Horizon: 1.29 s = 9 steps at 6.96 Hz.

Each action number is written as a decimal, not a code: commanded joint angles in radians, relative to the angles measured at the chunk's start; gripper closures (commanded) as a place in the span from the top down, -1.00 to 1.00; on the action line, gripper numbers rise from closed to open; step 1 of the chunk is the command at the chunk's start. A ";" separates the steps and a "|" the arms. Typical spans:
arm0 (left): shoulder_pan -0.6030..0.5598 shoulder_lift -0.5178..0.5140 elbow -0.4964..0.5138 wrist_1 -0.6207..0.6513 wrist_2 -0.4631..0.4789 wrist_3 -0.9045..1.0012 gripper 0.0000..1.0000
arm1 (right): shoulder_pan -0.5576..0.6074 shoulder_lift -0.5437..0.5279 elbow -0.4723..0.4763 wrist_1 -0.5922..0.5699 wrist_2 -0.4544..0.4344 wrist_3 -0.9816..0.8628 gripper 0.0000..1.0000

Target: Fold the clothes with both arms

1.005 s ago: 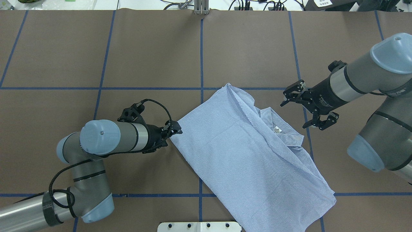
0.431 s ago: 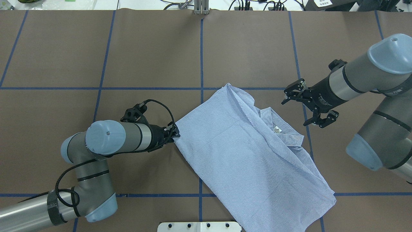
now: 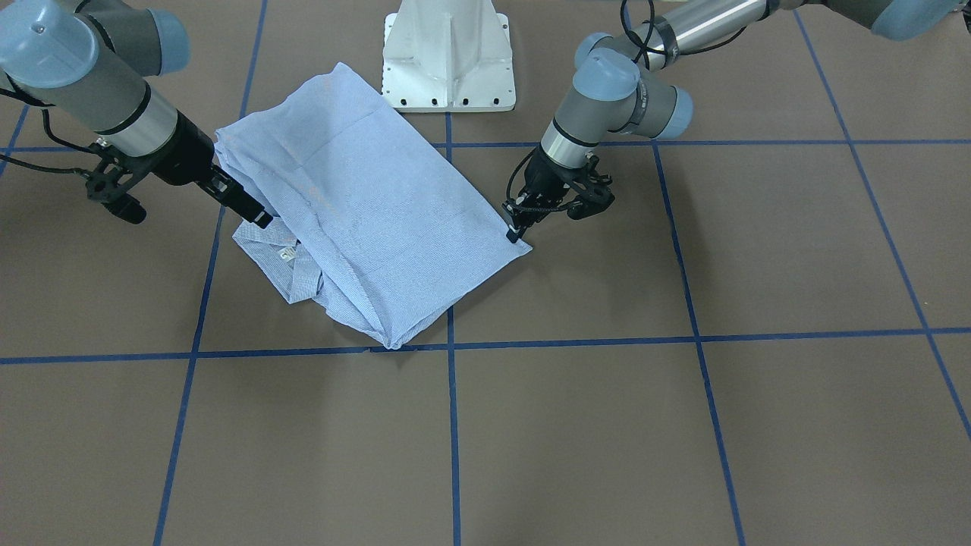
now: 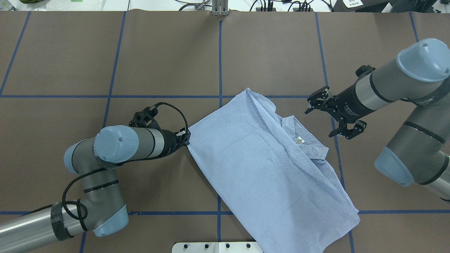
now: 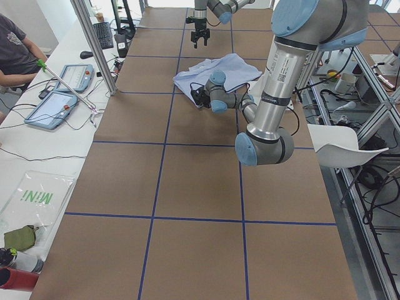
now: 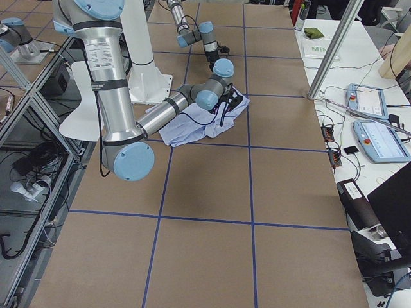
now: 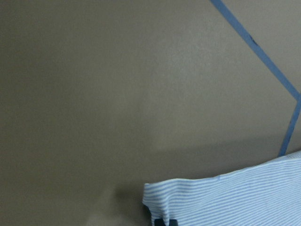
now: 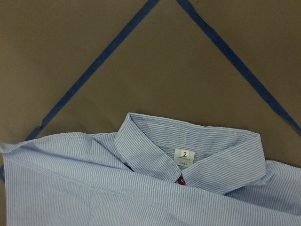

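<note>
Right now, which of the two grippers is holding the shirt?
The left gripper: it is shut on a corner of the shirt. The right gripper is open near the collar, holding nothing.

Brown table [image 4: 70,52], blue tape lines [image 4: 220,52]

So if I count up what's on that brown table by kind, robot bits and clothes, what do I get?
Robot arms: 2 (left arm, right arm)
Shirts: 1 (light blue striped shirt, partly folded)
White mounting base: 1
Total: 4
</note>
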 commanded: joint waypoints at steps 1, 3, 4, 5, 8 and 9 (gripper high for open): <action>-0.149 -0.070 0.083 0.025 0.015 0.216 -1.00 | -0.005 0.012 -0.001 -0.001 -0.002 0.001 1.00; -0.254 -0.299 0.451 -0.122 0.012 0.323 -1.00 | -0.011 0.023 0.002 0.000 -0.029 0.000 1.00; -0.274 -0.419 0.679 -0.236 0.012 0.377 -1.00 | -0.040 0.040 0.001 0.000 -0.106 0.000 1.00; -0.295 -0.449 0.709 -0.237 0.005 0.426 -1.00 | -0.072 0.054 0.001 -0.001 -0.201 0.000 1.00; -0.337 -0.238 0.441 -0.225 -0.125 0.490 0.99 | -0.162 0.182 -0.050 -0.064 -0.307 -0.002 1.00; -0.369 -0.137 0.307 -0.224 -0.190 0.491 0.99 | -0.248 0.242 -0.071 -0.133 -0.403 -0.044 1.00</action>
